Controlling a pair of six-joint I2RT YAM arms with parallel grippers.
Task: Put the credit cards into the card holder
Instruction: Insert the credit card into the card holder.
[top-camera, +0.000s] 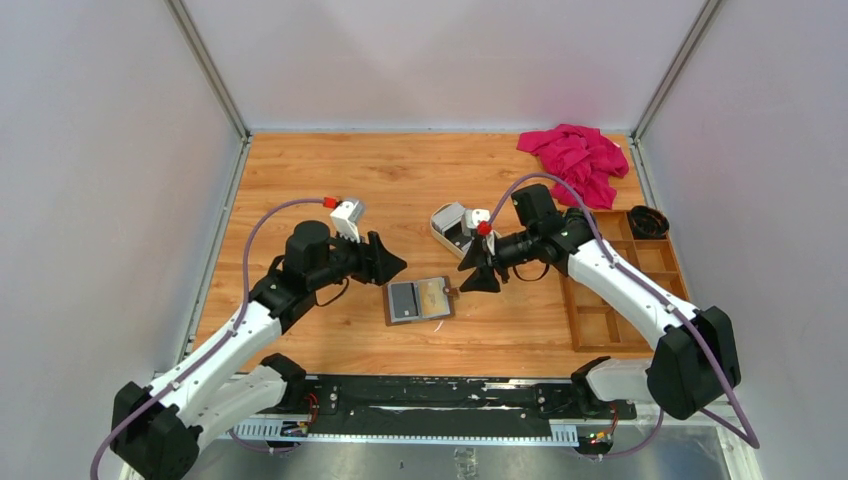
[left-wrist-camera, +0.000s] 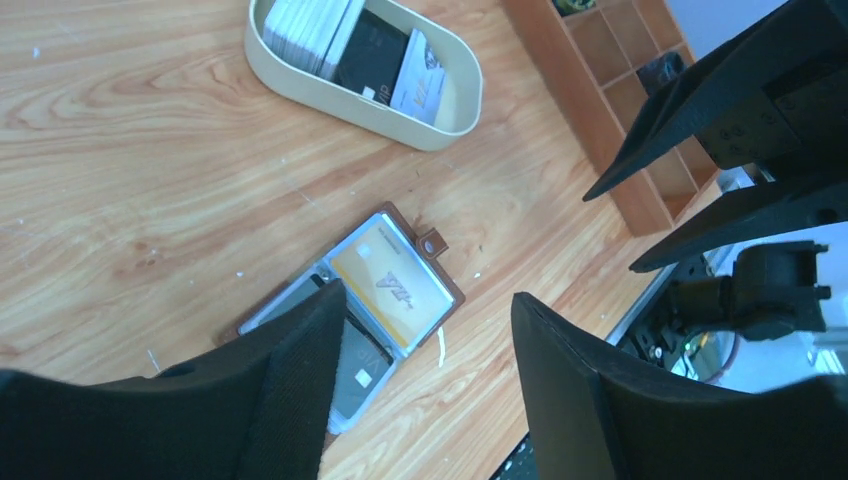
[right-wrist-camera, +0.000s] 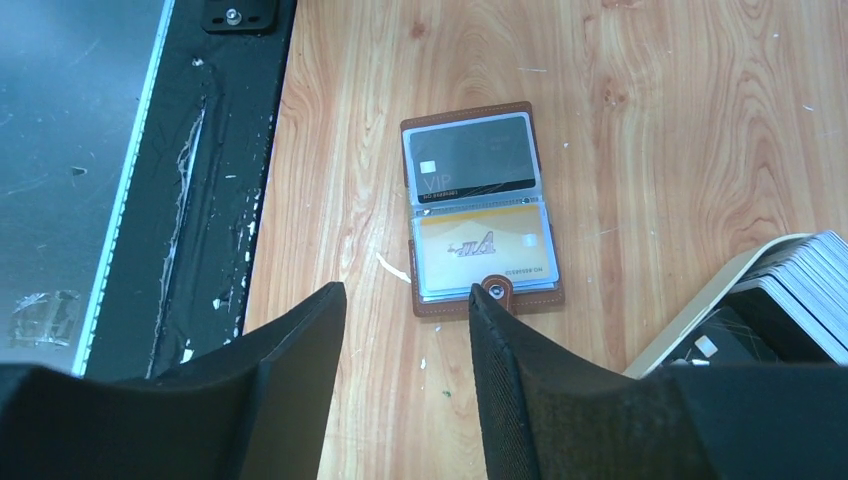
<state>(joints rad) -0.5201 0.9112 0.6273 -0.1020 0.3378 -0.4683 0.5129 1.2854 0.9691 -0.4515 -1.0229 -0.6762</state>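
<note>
Left gripper (top-camera: 398, 265) and right gripper (top-camera: 480, 273) are hovering spread wide, empty, above grey-walled, scuffed wooden table (top-camera: 330, 170). Card holder (top-camera: 419, 299) is lying open between them; credit cards (left-wrist-camera: 305, 30) are sitting in cream tray (left-wrist-camera: 440, 130) beside right gripper.

Brown card holder (right-wrist-camera: 484, 303), yellow and grey cards (right-wrist-camera: 484, 244).

The dark grey plastic card (right-wrist-camera: 470, 150) in one pocket of the open brown leather fold-over card holder (right-wrist-camera: 545, 295) bears pale letters "VIP" near its lower left corner. Under them runs a line of small print, too fine to read. The gold-yellow plastic card (right-wrist-camera: 483, 245) in the other pocket carries a slanted, stylised "VIP" logo at its middle, with unreadable small print along one edge. In the cream oval tin tray (left-wrist-camera: 440, 130), a white plastic card (left-wrist-camera: 420, 85) shows gold lettering that looks like "VIP".
</note>
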